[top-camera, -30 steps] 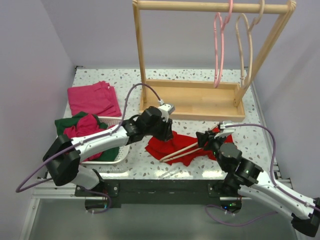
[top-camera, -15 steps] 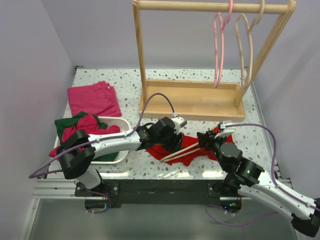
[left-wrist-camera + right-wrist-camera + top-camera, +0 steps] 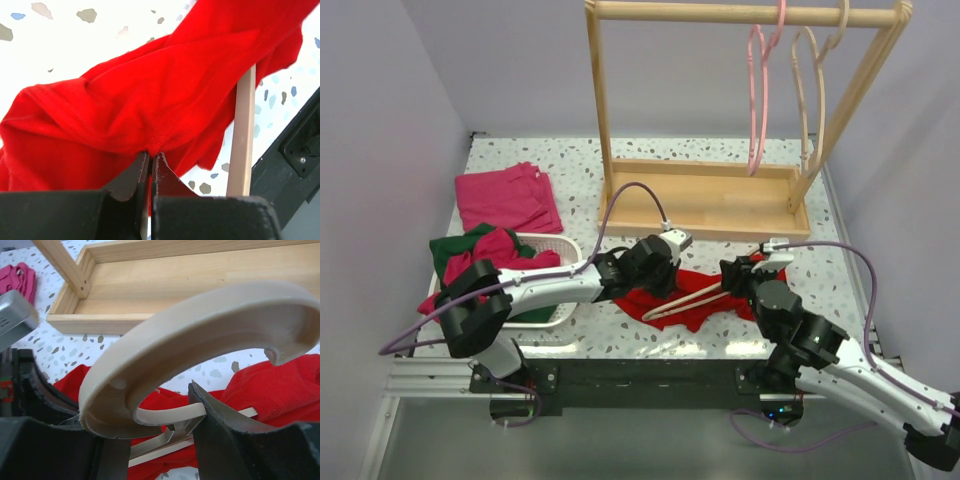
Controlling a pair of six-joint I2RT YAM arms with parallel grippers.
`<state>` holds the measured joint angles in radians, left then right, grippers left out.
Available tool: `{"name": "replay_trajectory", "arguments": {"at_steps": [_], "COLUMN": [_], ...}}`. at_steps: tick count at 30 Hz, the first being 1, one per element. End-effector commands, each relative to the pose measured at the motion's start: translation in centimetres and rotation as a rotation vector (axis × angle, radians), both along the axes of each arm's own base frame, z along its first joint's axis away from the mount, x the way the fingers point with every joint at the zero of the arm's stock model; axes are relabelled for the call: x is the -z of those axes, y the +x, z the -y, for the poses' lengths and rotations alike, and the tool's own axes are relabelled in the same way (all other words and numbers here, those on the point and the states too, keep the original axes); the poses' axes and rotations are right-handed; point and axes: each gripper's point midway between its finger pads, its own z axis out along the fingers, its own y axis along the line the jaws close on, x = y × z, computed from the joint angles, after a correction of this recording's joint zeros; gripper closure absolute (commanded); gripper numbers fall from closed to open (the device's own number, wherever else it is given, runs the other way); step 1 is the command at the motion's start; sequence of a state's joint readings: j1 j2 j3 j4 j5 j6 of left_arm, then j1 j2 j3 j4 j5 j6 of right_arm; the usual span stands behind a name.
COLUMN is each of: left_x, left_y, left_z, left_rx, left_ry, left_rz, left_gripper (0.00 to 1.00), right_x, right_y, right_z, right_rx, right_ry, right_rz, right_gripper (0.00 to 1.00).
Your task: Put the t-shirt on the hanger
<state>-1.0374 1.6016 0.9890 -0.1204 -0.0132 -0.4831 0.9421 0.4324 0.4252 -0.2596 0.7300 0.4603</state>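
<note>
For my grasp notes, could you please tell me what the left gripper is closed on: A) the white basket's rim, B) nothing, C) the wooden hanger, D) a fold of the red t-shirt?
D: the left wrist view shows the left gripper pinched shut on a fold of the t-shirt, with the hanger bar apart to one side.

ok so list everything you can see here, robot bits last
t-shirt: 1, red, crumpled mid table
hanger: 1, pale wood, arms on the t-shirt
rack: 1, pale wood, back of table
pink hanger: 1, pink, on rack rail
spare hanger: 1, pale, on rail beside it
pink garment: 1, magenta, folded back left
basket: 1, white, left
green garment: 1, dark green, in basket
pink cloth: 1, pink, in basket
table: 1, white speckled
left gripper: black, shut on t-shirt
right gripper: black, holding hanger near its hook
</note>
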Motion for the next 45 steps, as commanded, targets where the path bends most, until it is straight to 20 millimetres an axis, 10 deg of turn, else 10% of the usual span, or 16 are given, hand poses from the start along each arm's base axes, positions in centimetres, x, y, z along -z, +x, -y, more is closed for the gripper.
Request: {"name": "replay_trajectory", "arguments": {"at_steps": [1,20,32,45], "left_x": [-3.7,-8.8,-14.9,-16.5], "left_y": [0.1,-4.4,-4.5,-4.0], "left_z": [-0.8,-6.1,-7.7,-6.8], "left_rx": [-0.007,0.009,-0.045,-0.036], "left_ry": [-0.095,-0.229,-0.314,-0.333], "left_rz": [0.062,0.014,0.07,0.079], "left_gripper": [1.0,1.0,1.0,1.0], "right_x": [-2.7,-6.2,-7.0,-5.4], "right_y": [0.7,0.9,1.3,1.9], "right_z": [2.4,6.7,6.1,5.4], "right_rx": [0.163,0.391,0.388,0.407], "right_ry": [0.027,-0.008,-0.006,-0.094], "right_rz": [0.033,0.091,0.104,0.064], "right_gripper": [1.0,1.0,1.0,1.0]}}
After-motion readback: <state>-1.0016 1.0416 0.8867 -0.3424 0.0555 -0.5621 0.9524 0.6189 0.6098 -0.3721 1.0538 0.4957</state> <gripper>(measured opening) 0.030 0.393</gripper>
